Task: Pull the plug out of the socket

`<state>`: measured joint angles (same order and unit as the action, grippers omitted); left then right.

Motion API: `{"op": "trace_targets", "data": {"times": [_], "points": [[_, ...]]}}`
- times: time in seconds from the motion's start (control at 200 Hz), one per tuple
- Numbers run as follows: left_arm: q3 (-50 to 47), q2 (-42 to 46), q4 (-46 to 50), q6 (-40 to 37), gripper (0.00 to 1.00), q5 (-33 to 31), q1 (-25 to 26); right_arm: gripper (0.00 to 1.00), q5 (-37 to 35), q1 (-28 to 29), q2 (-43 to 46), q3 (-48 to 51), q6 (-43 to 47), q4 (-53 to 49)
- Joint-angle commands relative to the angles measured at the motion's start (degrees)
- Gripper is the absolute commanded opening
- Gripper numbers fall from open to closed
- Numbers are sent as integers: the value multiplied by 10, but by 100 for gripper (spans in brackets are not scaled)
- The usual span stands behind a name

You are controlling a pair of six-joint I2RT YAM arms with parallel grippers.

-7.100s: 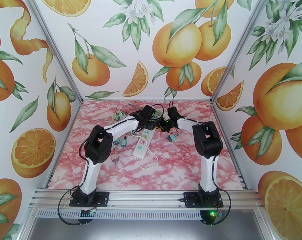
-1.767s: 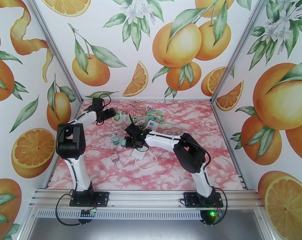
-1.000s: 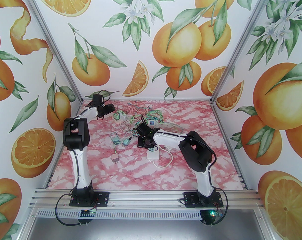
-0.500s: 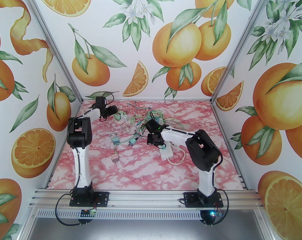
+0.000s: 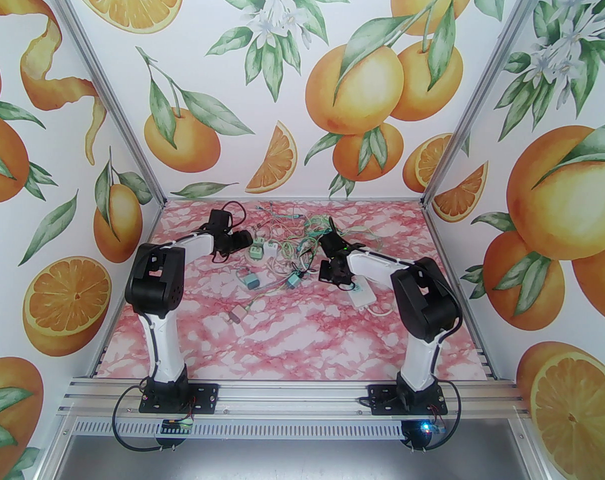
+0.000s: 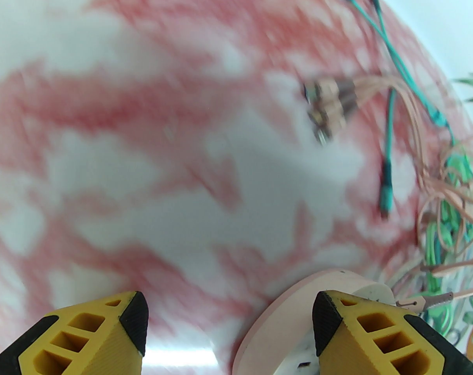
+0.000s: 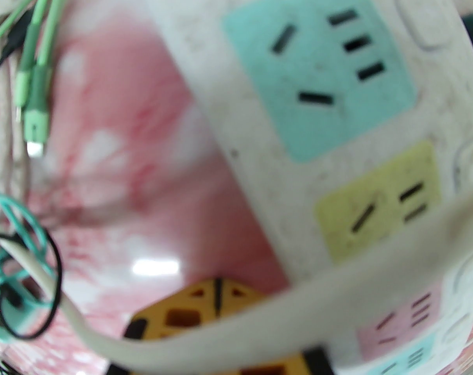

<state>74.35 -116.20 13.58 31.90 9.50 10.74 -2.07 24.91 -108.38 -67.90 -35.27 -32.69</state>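
Note:
The white socket strip (image 5: pixel 363 291) lies at the right of the table, its far end under my right arm. My right gripper (image 5: pixel 332 274) hangs just over it. In the right wrist view the strip's (image 7: pixel 338 131) teal, yellow and pink sockets are empty. Its white cord (image 7: pixel 260 326) crosses in front of the shut yellow fingertips (image 7: pixel 205 307). Loose plugs lie mid-table: a teal plug (image 5: pixel 252 281), another teal one (image 5: pixel 293 281) and a pink plug (image 5: pixel 239 314). My left gripper (image 5: pixel 243 239) is open beside two small adapters (image 5: pixel 257 252). In the left wrist view a pink-and-white socket base sits against the right finger (image 6: pixel 338 318).
A tangle of green, pink and white cables (image 5: pixel 302 233) covers the far middle of the table, also seen in the left wrist view as cables (image 6: pixel 443 193). The enclosure's side walls and metal posts (image 5: pixel 157 203) stand close on both sides.
My right arm has swung right and the socket strip has slid right with it. My left arm has moved right toward the adapters. The loose plugs and cables have shifted right.

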Motion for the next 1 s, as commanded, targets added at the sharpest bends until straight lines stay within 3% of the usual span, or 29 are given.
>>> {"op": "trace_targets", "data": {"times": [0.0, 0.355, 0.661, 0.771, 0.996], "points": [[-39, 35, 17, 35, 73, 14, 39, 0, -12, -25, 14, 19, 32, -1], [-92, 102, 43, 51, 73, -18, 113, 6, 61, -32, 58, 40, 50, 23], [-90, 156, 94, 7, 75, -44, 99, 15, 67, 27, 138, 53, 16, 22], [-92, 176, 106, -15, 75, -45, 89, 24, 55, 58, 164, 52, 9, 40], [-111, 210, 91, -76, 72, 0, 89, 35, 84, 84, 132, 18, -23, 93]]}}
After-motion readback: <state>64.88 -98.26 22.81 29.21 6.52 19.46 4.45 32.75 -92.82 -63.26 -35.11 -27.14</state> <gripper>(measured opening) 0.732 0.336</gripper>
